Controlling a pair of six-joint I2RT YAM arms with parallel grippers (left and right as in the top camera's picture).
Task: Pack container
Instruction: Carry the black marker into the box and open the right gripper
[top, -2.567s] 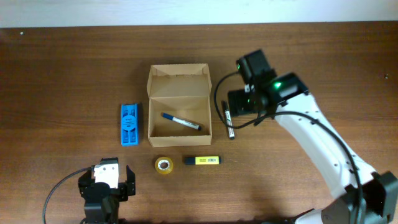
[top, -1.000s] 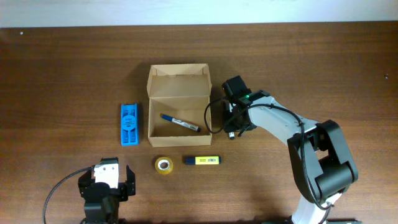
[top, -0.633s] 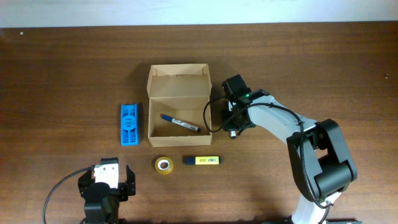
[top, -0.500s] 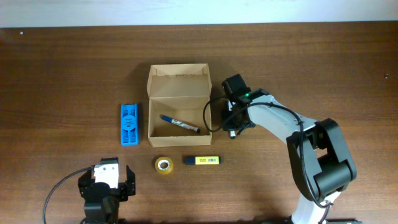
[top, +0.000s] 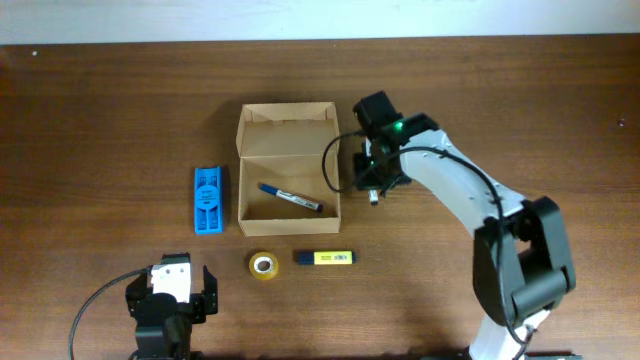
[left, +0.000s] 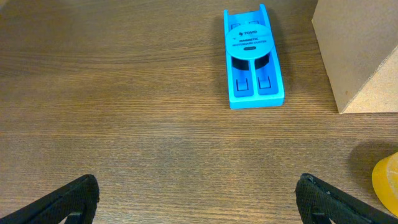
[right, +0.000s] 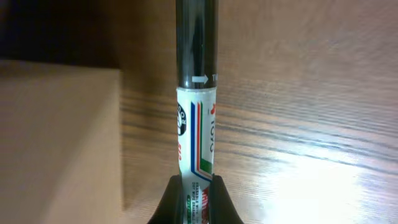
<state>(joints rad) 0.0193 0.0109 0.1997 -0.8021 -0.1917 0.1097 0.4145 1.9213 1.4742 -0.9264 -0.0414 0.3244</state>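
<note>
The container (top: 241, 190) is a tan cardboard box with its flap lid open toward the far side; a blue-capped marker (top: 290, 197) lies inside. My right gripper (top: 372, 186) hovers just right of the box, shut on a white marker with a black cap (right: 196, 124). In the right wrist view the gripper (right: 194, 186) pinches the marker's white barrel, above the table and beside the box wall (right: 56, 137). My left gripper (top: 170, 300) stands open near the front edge, and in its own view it (left: 199, 202) has only bare table between its fingers.
A blue plastic holder (top: 209, 199) (left: 252, 59) lies left of the box. A yellow tape roll (top: 263, 266) (left: 387, 186) and a yellow highlighter (top: 325, 258) lie in front of the box. A box corner (left: 360, 50) shows in the left wrist view.
My right gripper closed on the black-capped marker lying right of the box and lifted it slightly. The left arm has not moved.
</note>
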